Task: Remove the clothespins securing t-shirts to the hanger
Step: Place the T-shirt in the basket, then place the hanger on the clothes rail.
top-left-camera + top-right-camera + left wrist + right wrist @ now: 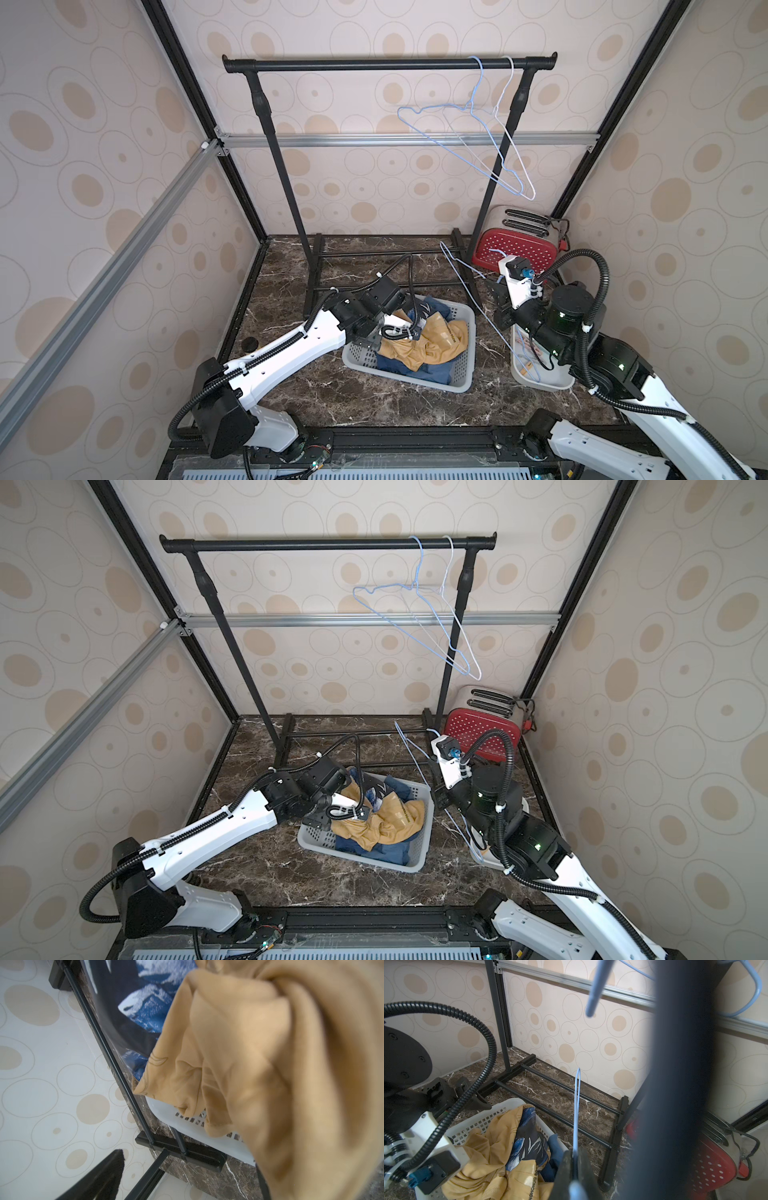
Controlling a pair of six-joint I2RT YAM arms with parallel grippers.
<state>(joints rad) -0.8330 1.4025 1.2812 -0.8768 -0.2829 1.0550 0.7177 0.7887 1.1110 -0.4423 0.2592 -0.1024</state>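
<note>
L gripper (pixel 368 340) hangs open over the t-shirts (pixel 432 345), soft & floppy, in the basket (pixel 415 380). R gripper (pixel 575 1167) pinches the blue hanger (pixel 577 1105). Prob the clothespins (pixel 527 344) lie in the near-right tray (pixel 540 382): light, hard, slick. Squeeze the tail ends.

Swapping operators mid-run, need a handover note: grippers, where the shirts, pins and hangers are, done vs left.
Left gripper: open, empty, over the basket.
Right gripper: fingers shut on a bare blue wire hanger.
T-shirts: mustard and blue, piled in the basket, none on a hanger.
Clothespins: none seen on shirts or hangers. Small coloured bits in the white tray look like them.
Two bare hangers hang on the rail.
Done: unpinning looks complete.
Left: probably set the held hanger down.
</note>
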